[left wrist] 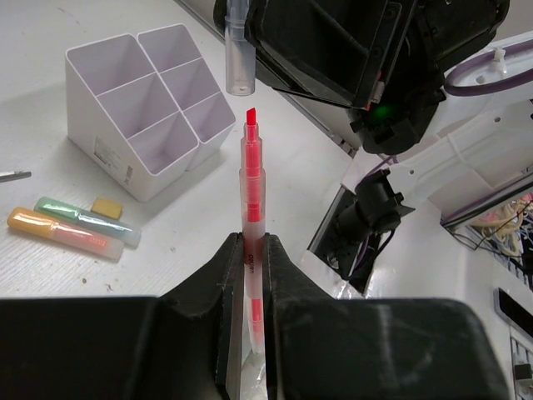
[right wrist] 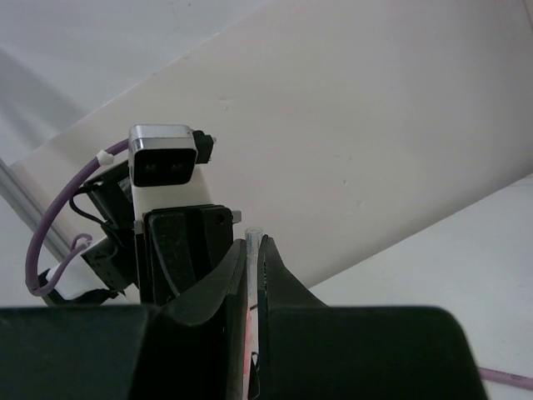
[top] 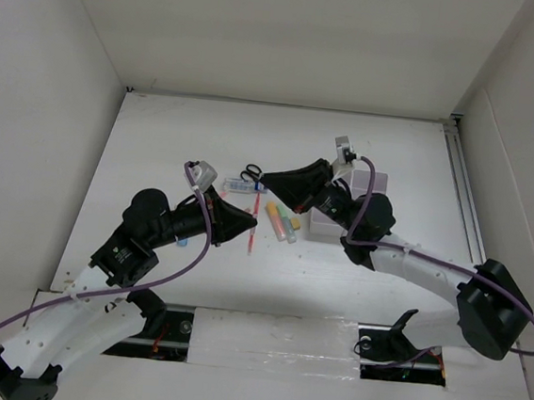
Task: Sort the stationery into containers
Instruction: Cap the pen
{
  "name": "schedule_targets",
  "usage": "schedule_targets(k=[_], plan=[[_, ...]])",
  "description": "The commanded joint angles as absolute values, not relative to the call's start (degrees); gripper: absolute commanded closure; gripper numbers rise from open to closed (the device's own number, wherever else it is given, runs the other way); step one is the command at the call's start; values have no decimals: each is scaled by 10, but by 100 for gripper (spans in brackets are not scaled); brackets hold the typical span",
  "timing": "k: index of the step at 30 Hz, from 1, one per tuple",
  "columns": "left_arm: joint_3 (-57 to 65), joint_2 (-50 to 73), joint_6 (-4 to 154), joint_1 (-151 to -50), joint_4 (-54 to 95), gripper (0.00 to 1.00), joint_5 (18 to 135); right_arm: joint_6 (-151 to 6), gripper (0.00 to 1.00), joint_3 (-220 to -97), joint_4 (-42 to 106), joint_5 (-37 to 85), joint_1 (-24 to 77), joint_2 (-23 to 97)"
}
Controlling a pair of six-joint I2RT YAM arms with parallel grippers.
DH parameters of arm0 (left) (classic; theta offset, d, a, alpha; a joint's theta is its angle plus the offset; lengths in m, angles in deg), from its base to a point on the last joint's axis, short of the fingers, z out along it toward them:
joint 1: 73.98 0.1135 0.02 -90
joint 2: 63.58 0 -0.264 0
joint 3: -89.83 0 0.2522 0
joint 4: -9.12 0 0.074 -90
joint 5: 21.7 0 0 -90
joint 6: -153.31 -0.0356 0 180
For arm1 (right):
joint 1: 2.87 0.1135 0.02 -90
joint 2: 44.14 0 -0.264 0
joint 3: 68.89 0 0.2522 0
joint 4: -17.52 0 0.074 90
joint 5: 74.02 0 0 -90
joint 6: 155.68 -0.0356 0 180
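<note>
My left gripper [left wrist: 252,243] is shut on an uncapped red-orange highlighter [left wrist: 252,187], whose chisel tip points away from the wrist. Just beyond the tip hangs a clear cap [left wrist: 238,50], open end toward it with a small gap between. My right gripper [right wrist: 256,250] is shut on this cap [right wrist: 254,237]. In the top view both grippers, left [top: 249,221] and right [top: 267,177], meet above the table's middle. The white six-compartment organiser [left wrist: 150,108] stands to the right of the highlighter, and in the top view the organiser [top: 375,182] is partly hidden by the right arm.
An orange highlighter [left wrist: 58,232], a green one [left wrist: 83,218] and a small yellow block [left wrist: 107,207] lie in front of the organiser. Black-handled scissors [top: 251,173] and a white blue-capped tube [top: 240,187] lie under the grippers. White walls enclose the table.
</note>
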State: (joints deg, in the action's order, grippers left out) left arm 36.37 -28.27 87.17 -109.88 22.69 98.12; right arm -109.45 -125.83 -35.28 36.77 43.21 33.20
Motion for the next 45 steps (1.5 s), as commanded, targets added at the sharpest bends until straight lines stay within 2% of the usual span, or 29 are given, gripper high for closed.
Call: schedule_targets(k=[1,11,26,45], plan=[[369,-289,860,-1098,202,100,994,-1096,100,-1266,-387,373,428,337],[369,-290,860,-1098,202,100,994,-1108,100,-1261,-406,379,428,350],[369,-290,860,-1098,208,100,994,-1101,100,-1261,-378,372,428,310],[369,-290,860,-1098,208,100,994,-1112,100,-1255,-404,372,428,332]])
